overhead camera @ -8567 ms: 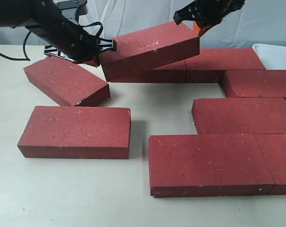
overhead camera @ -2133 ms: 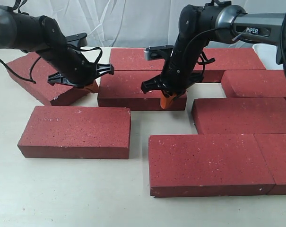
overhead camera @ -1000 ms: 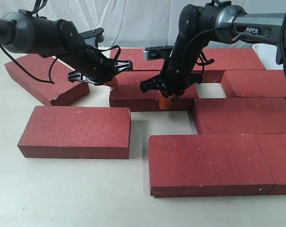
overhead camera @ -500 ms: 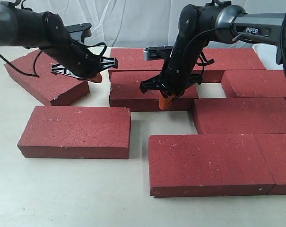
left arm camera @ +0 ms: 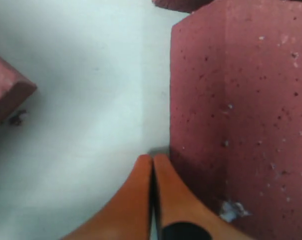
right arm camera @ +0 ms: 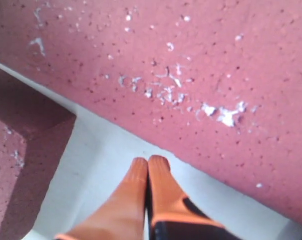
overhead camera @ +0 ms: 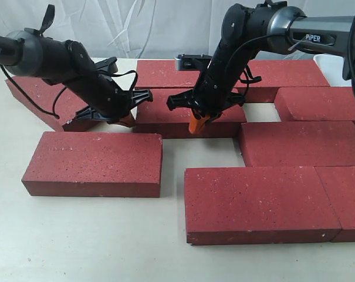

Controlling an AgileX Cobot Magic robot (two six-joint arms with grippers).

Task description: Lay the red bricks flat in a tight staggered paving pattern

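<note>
Half a second ago the left gripper (overhead camera: 127, 120) hung higher, beside the angled brick (overhead camera: 27, 94) at the left of the frame. It has now dropped to the worktop (overhead camera: 77, 241) at the left end of the middle brick (overhead camera: 156, 114). The right gripper (overhead camera: 195, 123) has slid a little leftward along that brick's front edge. The brick itself has not shifted in the last second.

Both pairs of jaws are pressed together with nothing between them, so each works as a blunt orange wedge. In the left wrist view the tips sit at the brick's side, touching or just short of it; the right wrist view shows the tips on pale worktop just clear of the long face.

The middle brick lies flat, near the centre of the frame, close under the back row (overhead camera: 165, 73). A strip of bare worktop separates its right end from the next brick (overhead camera: 318, 103) in its row. This looks like a setup for another shove rightward to close that gap.

The bricks are thick, sharp-cornered slabs, matte dark red and gritty, flecked with white. Scuffed chalky marks show on the one under the right wrist camera. Two more wait unplaced: the angled one and the front-left brick (overhead camera: 92, 161). The laid bricks fill the right side (overhead camera: 259, 202).
</note>
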